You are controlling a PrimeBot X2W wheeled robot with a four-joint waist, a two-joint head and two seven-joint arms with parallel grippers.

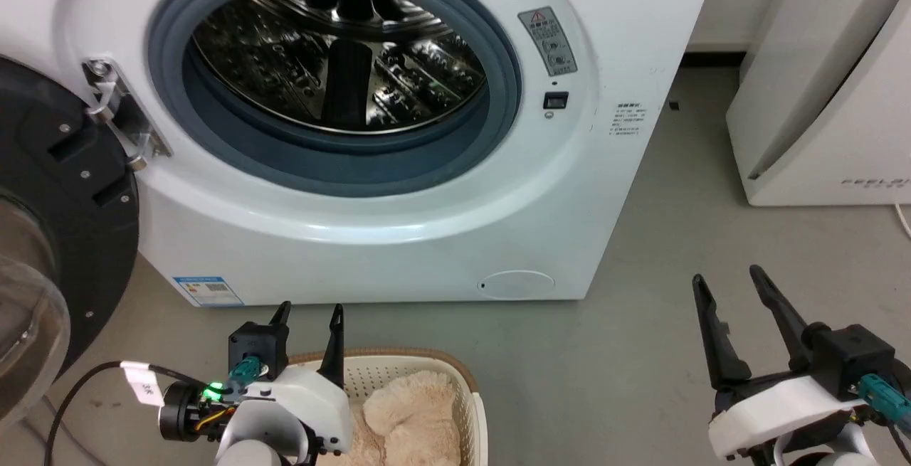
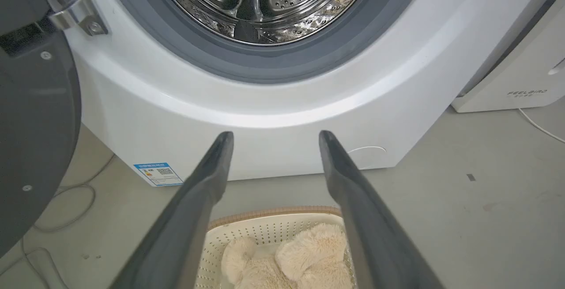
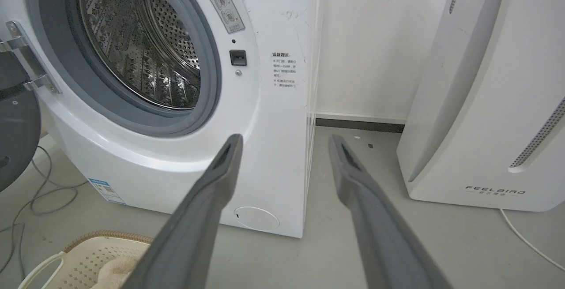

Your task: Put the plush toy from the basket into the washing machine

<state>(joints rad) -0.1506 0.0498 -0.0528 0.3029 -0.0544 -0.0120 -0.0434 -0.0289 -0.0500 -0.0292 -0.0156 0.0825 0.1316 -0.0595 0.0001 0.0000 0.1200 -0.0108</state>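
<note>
Plush toy (image 1: 409,416), cream-beige and long-piled, lay slumped inside a cream perforated basket (image 1: 398,361) with a brown woven-look rim, which stood on the floor just before a white front-loading washing machine (image 1: 398,238), its black-framed door (image 1: 64,188) swung open leftward, its steel drum (image 1: 341,60) exposed.

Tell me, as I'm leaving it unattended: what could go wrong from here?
The plush toy lies inside the basket, so the open left gripper may hook the basket and drag it up. The door hangs open beside that gripper; a lift could strike it. The toy might snag on the gasket.
</note>
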